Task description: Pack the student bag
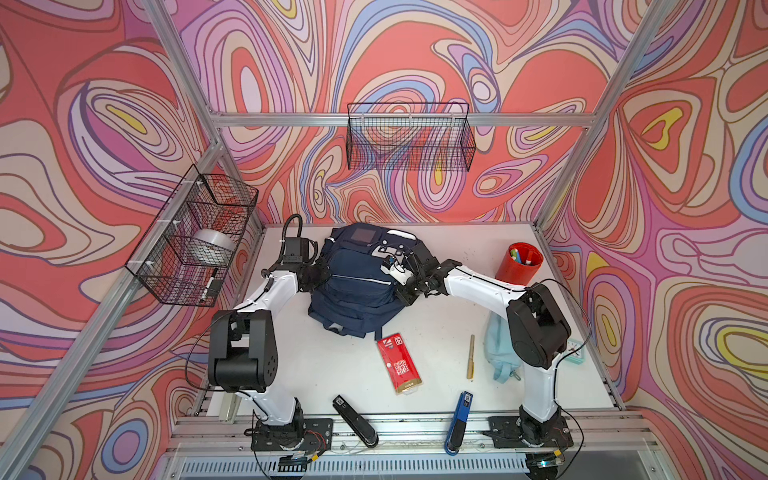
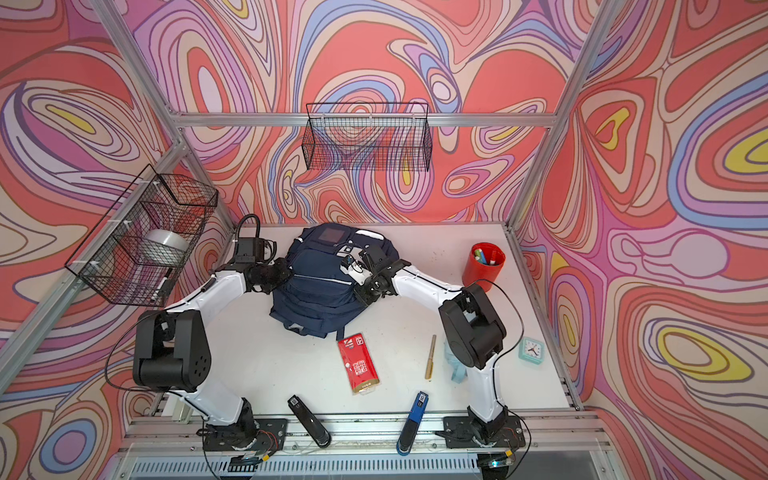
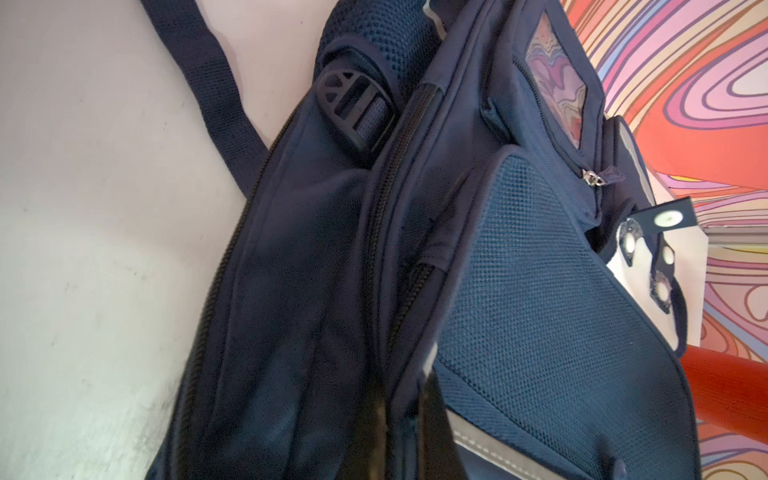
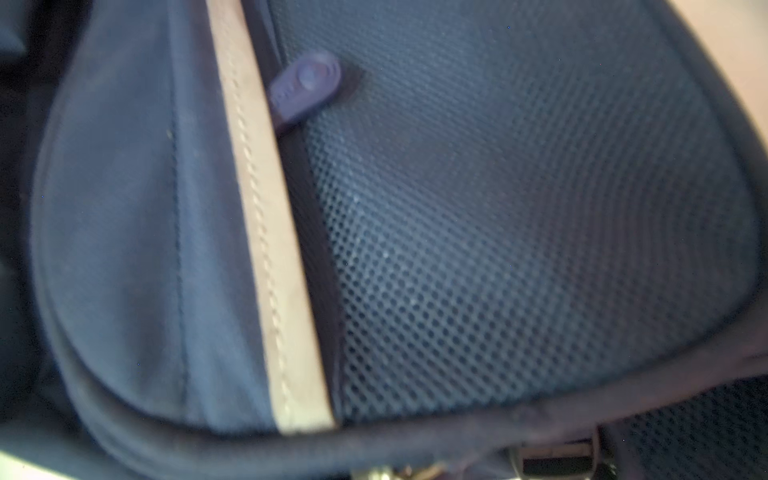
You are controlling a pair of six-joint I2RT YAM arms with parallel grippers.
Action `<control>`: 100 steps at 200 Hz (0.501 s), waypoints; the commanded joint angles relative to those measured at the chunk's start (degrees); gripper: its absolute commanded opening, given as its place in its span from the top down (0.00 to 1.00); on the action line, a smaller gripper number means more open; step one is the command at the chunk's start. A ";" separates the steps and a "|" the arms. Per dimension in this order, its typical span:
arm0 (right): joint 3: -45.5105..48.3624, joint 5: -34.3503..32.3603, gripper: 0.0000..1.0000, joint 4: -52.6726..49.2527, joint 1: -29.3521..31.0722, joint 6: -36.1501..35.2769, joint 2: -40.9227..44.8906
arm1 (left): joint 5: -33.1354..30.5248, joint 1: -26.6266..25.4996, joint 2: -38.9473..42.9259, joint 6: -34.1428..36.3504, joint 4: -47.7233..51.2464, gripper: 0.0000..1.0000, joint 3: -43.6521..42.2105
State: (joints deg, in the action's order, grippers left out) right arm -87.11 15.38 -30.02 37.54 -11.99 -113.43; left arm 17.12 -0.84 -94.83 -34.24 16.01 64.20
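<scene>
The left gripper [image 1: 319,272] is seen closed and pressed against the left flank of the student bag [image 1: 357,299]; whether fabric is pinched cannot be told. The right gripper [image 1: 394,261] is likewise clenched on the bag's upper right. Both arms are bent inward from the near edge. The bag is laid front-up at the back middle of the white table [image 1: 436,324]. A red packet [image 1: 398,362], gold pen [image 1: 471,356] and light blue pouch [image 1: 500,357] are spread before it. Swirl-patterned walls [image 1: 685,208] surround the table.
</scene>
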 commanded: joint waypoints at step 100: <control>-20.49 -3.96 1.00 -14.57 2.29 -1.59 -6.32 | 9.35 -0.47 9.36 -18.13 -14.91 1.00 -3.92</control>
State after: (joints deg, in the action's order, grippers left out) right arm -103.20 13.50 -41.10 34.00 -10.92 -119.68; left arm 20.84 0.19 -90.56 -45.76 7.73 61.30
